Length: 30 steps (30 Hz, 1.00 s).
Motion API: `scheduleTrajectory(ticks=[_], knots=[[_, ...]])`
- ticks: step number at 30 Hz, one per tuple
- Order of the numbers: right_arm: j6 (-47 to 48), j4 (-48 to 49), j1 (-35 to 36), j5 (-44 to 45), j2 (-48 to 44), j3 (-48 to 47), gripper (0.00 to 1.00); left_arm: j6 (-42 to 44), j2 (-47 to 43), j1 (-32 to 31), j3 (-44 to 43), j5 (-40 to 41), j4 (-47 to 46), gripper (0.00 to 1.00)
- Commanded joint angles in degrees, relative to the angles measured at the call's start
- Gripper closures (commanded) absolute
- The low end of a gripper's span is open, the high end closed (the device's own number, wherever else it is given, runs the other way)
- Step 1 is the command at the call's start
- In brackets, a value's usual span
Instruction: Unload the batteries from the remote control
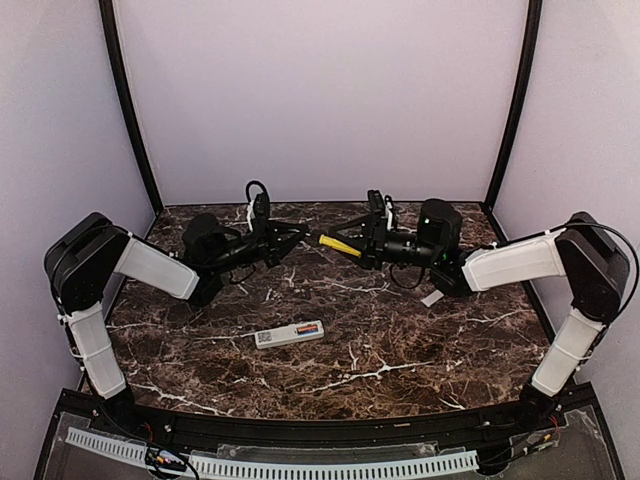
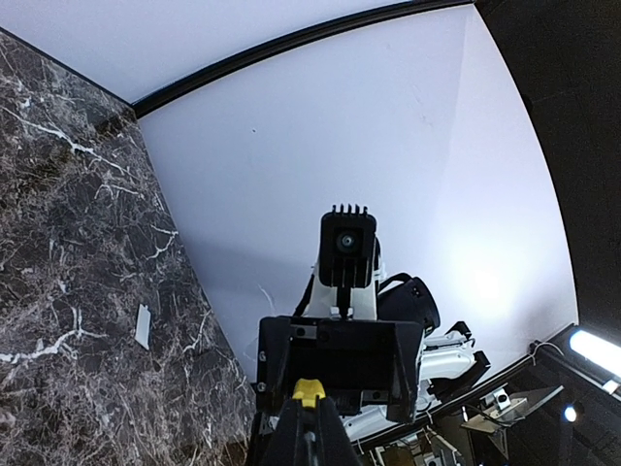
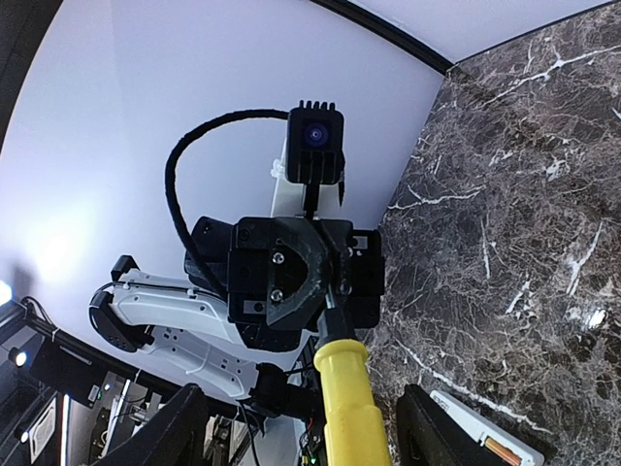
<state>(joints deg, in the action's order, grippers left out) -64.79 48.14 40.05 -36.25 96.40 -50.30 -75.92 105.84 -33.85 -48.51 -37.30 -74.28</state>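
The white remote control (image 1: 289,334) lies on the marble table in front of both arms, with a blue and orange-red battery (image 1: 308,328) showing in its open right end. One end of it shows in the right wrist view (image 3: 482,437). Both arms are raised and face each other above the table's back. My left gripper (image 1: 300,238) is shut on the thin tip of the yellow stick tool (image 1: 338,245); its closed fingers show in the left wrist view (image 2: 309,416). My right gripper (image 1: 348,244) is open, its fingers wide on either side of the yellow handle (image 3: 347,408).
A small flat white lid piece (image 1: 432,297) lies on the table right of centre, under the right arm; it also shows in the left wrist view (image 2: 143,326). Pale walls with black corner posts enclose the table.
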Motion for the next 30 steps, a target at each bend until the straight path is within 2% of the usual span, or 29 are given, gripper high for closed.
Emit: scheduleTrajectory(ticks=[1, 6, 15, 21, 25, 30], knots=[[0.0, 3.3, 1.1, 0.2, 1.3, -1.8, 0.36, -0.7, 0.2, 0.4, -0.6, 1.2, -3.4, 1.0], [0.8, 2.5, 1.4, 0.6, 2.1, -2.5, 0.42, -0.7, 0.5, 0.3, -0.1, 1.5, -3.8, 1.0], [2.2, 1.7, 1.6, 0.6, 2.8, -3.8, 0.62, -0.4, 0.5, 0.3, 0.5, 1.7, -4.0, 1.0], [2.7, 1.0, 1.7, 0.8, 2.8, -4.0, 0.68, 0.1, 0.5, 0.3, 0.5, 1.6, -3.6, 1.0], [3.1, 0.4, 1.7, 0.6, 3.1, -4.7, 0.79, 0.5, 0.5, 0.3, 0.5, 1.5, -3.2, 1.0], [3.3, -0.1, 1.7, 0.3, 3.5, -5.1, 0.86, 0.9, 0.5, 0.3, 0.1, 1.2, -2.7, 1.0]])
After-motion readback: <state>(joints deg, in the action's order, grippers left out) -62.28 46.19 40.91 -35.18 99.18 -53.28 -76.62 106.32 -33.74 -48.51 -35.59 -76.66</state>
